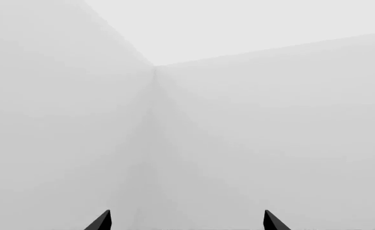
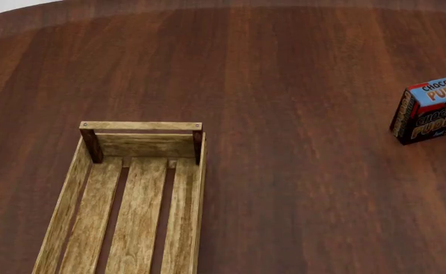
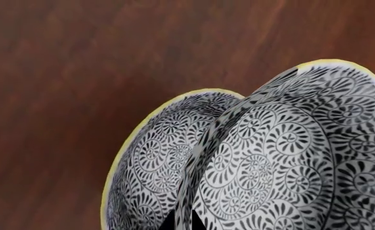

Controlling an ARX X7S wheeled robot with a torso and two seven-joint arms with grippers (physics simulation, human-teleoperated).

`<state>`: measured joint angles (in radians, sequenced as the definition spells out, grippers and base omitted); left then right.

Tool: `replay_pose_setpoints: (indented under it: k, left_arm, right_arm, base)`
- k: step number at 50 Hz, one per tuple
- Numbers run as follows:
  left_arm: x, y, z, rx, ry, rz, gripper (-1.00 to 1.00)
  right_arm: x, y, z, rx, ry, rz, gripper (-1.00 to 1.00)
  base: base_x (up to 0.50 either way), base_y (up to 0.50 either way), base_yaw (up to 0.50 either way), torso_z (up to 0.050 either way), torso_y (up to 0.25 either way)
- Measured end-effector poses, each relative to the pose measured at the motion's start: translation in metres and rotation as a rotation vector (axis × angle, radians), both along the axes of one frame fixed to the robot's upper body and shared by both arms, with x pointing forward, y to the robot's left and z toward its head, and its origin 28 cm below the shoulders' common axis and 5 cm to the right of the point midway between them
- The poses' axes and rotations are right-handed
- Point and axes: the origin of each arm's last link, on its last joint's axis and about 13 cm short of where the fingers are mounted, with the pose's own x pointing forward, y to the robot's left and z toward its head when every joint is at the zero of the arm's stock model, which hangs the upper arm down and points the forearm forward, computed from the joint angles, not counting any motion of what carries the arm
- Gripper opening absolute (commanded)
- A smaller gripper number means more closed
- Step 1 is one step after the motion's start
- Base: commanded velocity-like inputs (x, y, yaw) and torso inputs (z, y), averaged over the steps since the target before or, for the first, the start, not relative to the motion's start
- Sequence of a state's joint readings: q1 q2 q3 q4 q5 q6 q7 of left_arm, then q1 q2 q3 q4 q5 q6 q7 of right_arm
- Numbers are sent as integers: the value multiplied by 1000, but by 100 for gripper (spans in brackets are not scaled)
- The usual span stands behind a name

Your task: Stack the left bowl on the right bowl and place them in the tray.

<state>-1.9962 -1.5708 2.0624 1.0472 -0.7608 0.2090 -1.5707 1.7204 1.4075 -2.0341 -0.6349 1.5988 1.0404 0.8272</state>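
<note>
Two bowls with black-and-white swirl patterns and yellow rims fill the right wrist view, one (image 3: 155,158) nested against the other (image 3: 290,158), the nearer one held up and the other standing on the dark wood table (image 3: 59,72). My right gripper (image 3: 184,221) is shut on the nearer bowl's wall, a dark fingertip on each side. Which is the left bowl and which the right bowl cannot be told. In the head view, the tray (image 2: 82,188), a light-wood slatted crate, lies at the lower left with nothing in it. My left gripper (image 1: 187,223) is open, facing only pale blank walls. Neither bowl nor gripper shows in the head view.
A chocolate pudding box (image 2: 432,108) stands on the table at the right edge of the head view. The table's far rim (image 2: 10,11) curves across the top left corner.
</note>
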Motion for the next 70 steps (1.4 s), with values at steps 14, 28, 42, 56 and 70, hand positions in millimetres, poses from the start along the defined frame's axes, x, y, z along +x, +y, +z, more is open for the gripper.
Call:
replay_pose_setpoints:
  k: [14,28,42,56,70]
  left_arm:
    - [0,0,0,-1,4,3,100]
    - [0,0,0,-1,6,4,100]
    - [0,0,0,-2,6,5,100]
    - [0,0,1,-4,1,2,100]
    - [0,0,1,-4,-3,2,100]
  right_arm:
    - [8,1,-14,13,15,0,-100]
    - [8,1,-26,23,40,-11,-100]
    - [8,-1,-27,10,28,-20,100]
    - [7,0,-20,1,11,-23,100]
    - [8,3,-15,3,13,-8,100]
  base:
    - [0,0,0,0,0]
    - [0,0,0,0,0]
    - [0,0,0,0,1]
    - [0,0,0,0,0]
    - [0,0,0,0,0]
